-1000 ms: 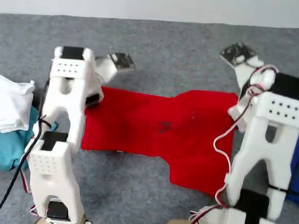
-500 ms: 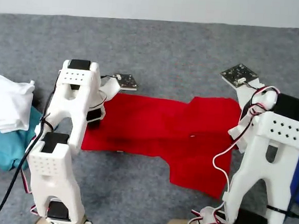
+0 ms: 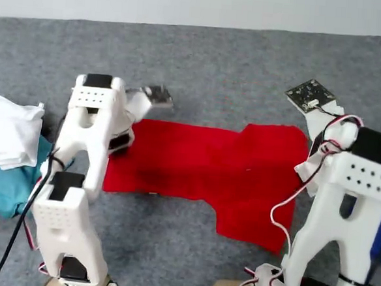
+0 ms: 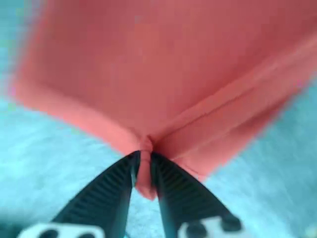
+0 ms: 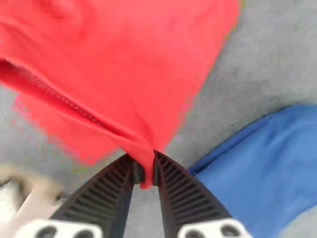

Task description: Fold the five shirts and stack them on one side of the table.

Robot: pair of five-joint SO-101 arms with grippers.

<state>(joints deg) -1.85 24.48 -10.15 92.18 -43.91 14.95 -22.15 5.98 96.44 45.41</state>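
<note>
Table [image 3: 248, 68]: grey cloth surface, no change noted.

Red shirt [image 3: 195, 163]: lies across the middle of the table between the two arms, largely flat. A second ago a small dark mark showed near its centre; that mark is now covered, which suggests a layer of cloth has been drawn over it. The outline has shifted only slightly.

Left arm [image 3: 89, 136] and right arm [image 3: 344, 186]: both have pulled back from the far side of the table toward their bases, the right arm more so.

Left gripper [image 4: 142, 168]: fingers pressed together on a pinched fold of the red shirt's edge.

Right gripper [image 5: 143, 173]: likewise clamped on a pinch of red cloth, with the blue shirt [image 5: 257, 168] just beside it.

White shirt [image 3: 8, 130] rests on the teal shirt [image 3: 4, 185] at the table's left edge, unmoved.

Assessment: a lengthwise fold of the red shirt is in progress, both ends held. Further folds and stacking remain, and the blue shirt is untouched.
</note>
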